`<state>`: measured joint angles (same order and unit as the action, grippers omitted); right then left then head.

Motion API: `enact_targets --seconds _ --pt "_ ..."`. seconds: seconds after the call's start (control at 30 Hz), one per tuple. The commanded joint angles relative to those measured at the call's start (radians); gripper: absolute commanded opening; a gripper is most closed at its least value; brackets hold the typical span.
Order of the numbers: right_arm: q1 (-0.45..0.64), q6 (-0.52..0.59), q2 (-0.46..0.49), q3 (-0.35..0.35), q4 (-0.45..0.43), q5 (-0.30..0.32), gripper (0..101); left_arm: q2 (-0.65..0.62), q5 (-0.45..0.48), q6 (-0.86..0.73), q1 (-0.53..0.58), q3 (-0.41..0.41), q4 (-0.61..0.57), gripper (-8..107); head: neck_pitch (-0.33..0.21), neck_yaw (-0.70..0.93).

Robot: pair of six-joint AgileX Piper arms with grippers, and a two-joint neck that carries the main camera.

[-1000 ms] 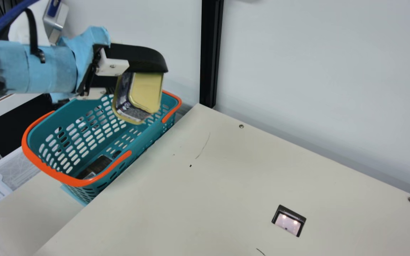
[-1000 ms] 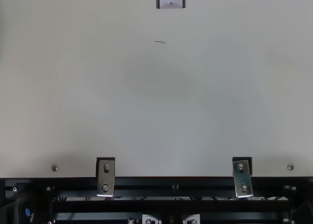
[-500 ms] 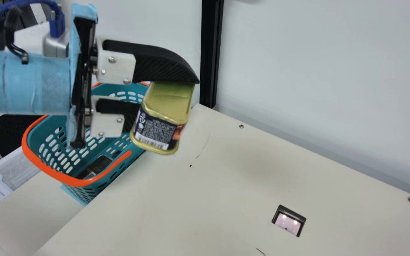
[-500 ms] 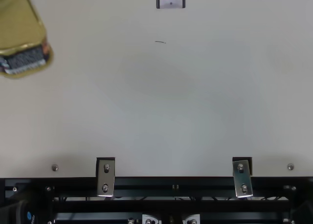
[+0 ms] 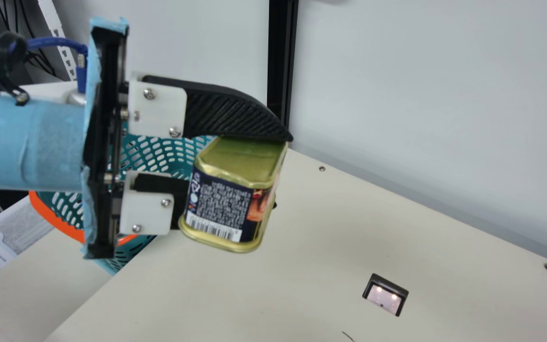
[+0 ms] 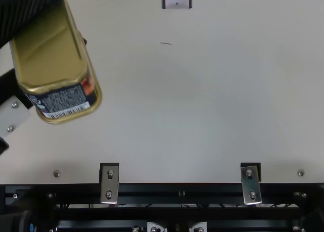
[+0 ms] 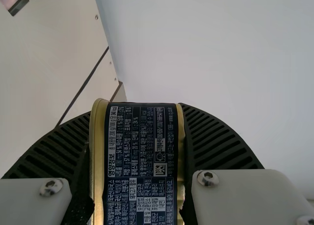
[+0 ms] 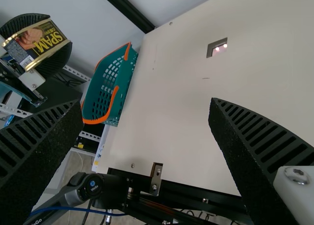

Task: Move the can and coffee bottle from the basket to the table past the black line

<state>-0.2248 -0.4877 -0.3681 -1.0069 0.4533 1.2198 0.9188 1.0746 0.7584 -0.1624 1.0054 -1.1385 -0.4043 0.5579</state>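
Left gripper (image 5: 280, 172) has the can (image 5: 221, 204) clamped between its fingers, center-left of the main view. Fingers pinch the lid and base; long axis looks to run across the fingers, whole can tilted. Left arm is the nearer one, it's holding it. Right gripper (image 8: 146, 103) is spread wide with nothing between its fingers.

Probable target: past the thin black line (image 7: 83, 87), left of the left wrist view. Next move likely needs leveling first, else it could land on an edge.

Can: gold metal, rounded corners, glossy dark printed label. Fingers: black, ribbed. Basket (image 8: 117, 92): teal slotted plastic, orange handles. Table (image 5: 349, 228): smooth cream.
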Motion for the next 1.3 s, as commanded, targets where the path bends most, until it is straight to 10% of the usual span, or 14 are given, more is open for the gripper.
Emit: enact_targets --seconds 0.0,0.27,1.27 --pt "0.000 0.000 0.000 0.000 0.000 0.000 101 -0.006 -0.012 0.085 0.027 0.009 0.011 10 -0.031 0.017" --pt "0.000 0.000 0.000 0.000 0.000 0.000 101 -0.018 -0.047 0.280 0.128 0.049 0.090 10 -0.031 0.017" --pt "0.000 0.000 0.000 0.000 0.000 0.000 101 -0.012 -0.049 0.255 0.092 0.042 0.044 10 -0.031 0.017"
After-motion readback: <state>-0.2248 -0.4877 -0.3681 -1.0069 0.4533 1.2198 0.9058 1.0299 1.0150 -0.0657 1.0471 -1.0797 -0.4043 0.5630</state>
